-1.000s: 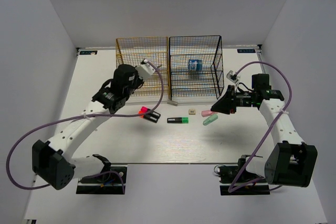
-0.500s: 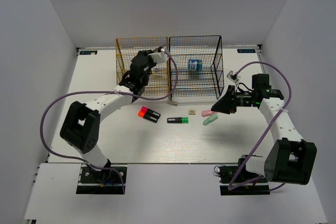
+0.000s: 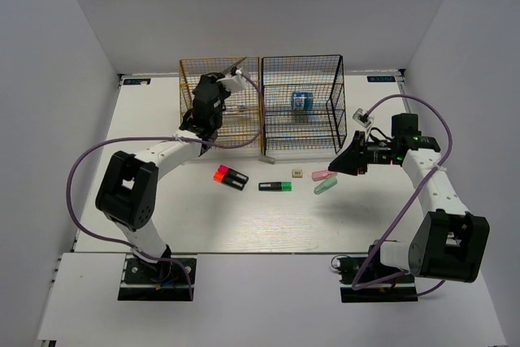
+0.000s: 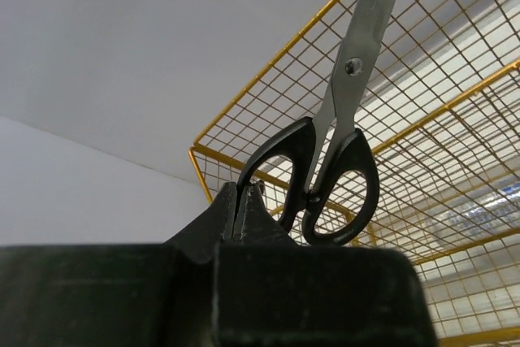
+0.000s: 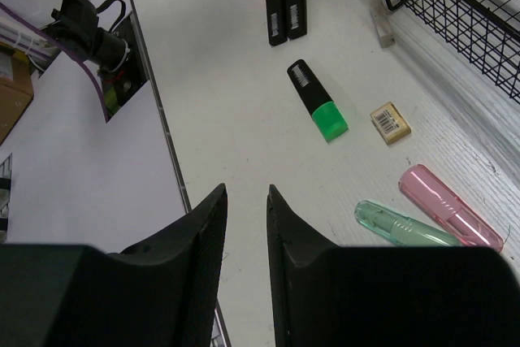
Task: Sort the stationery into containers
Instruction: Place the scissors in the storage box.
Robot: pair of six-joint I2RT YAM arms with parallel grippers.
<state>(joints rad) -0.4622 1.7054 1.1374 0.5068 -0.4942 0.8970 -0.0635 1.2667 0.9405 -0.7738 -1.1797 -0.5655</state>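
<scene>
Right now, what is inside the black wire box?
A blue roll sits on a shelf in the black rack. Through the mesh I cannot tell what lies lower.

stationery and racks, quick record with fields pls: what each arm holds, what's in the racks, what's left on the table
left fingers: shut on scissors handle, at the yellow rack
right fingers: open, empty, near pink piece and mint piece
black rack: blue roll inside
on table: red marker, pink marker, green marker, beige cube
</scene>
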